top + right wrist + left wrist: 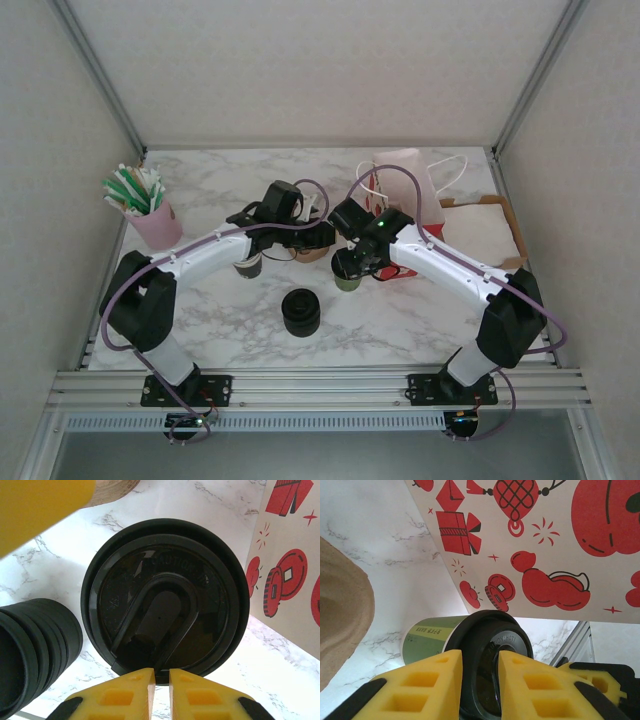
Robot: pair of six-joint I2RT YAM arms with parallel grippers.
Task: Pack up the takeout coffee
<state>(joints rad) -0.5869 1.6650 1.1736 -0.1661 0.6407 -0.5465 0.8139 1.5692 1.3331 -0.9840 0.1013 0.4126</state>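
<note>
The takeout coffee [347, 283], a green paper cup [425, 637] with a round black lid [165, 595], stands upright on the marble table just left of the red-patterned paper bag [408, 185]. My right gripper [352, 264] is right over it, and in the right wrist view its fingertips [161, 672] are shut on the near rim of the lid. My left gripper [322, 240] hovers just behind the cup. Its yellow jaws [480, 655] stand a narrow gap apart, with the lid's edge visible beyond them and nothing gripped.
A squat stack of black lids [301, 311] sits in front of the cup, close on its left [30, 655]. A lidless cup stack [248, 266] and a brown holder [340, 610] lie left. A pink cup of straws [150, 218] stands far left, brown paper [490, 230] on the right.
</note>
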